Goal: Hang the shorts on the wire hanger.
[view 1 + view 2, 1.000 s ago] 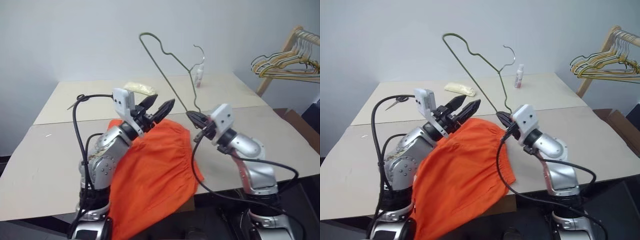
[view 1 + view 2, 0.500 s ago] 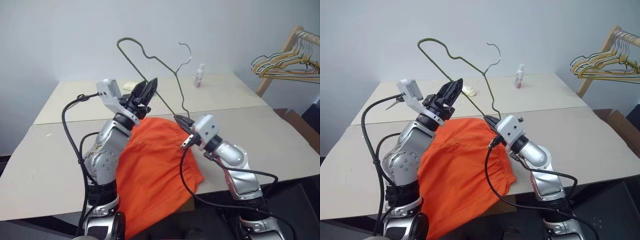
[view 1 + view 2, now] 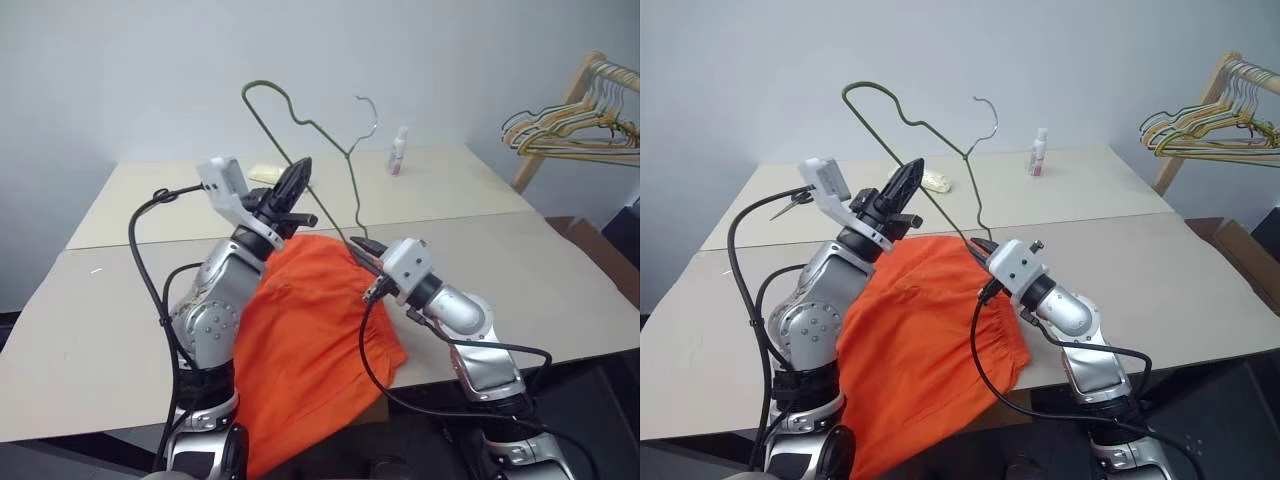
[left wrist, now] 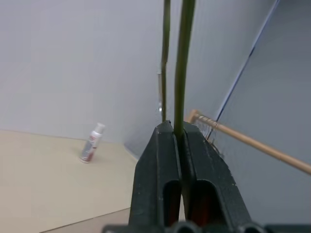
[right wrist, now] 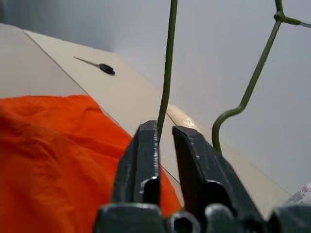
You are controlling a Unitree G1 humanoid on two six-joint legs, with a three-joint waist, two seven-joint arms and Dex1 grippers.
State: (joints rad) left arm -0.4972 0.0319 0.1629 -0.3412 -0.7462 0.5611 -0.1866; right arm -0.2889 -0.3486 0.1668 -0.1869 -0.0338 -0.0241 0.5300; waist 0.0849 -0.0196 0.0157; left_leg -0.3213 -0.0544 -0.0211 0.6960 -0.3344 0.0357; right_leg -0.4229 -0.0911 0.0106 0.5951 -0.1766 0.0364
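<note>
Above table (image 3: 100, 330): wire hanger (image 3: 300, 120) held upright, left gripper (image 4: 177, 128) clamped on wire; right gripper (image 5: 164, 128) part-open, wire between fingers; shorts (image 3: 310, 350) draped below, ready for threading.

My arms are silver-grey metal, built of rounded, jointed housings; the left arm's (image 3: 215, 310) big elbow casing carries a ring of small dark screws and some scuffed, yellowish wear. Black cables loop loosely along both arms, one arching wide off the left wrist and another hanging under the right arm (image 3: 462, 320). Each wrist carries a white boxy camera block. My left gripper (image 3: 295, 180) and right gripper (image 5: 165, 141) have two black, tapering plastic fingers (image 4: 163, 165) with oval slots near their bases.
</note>
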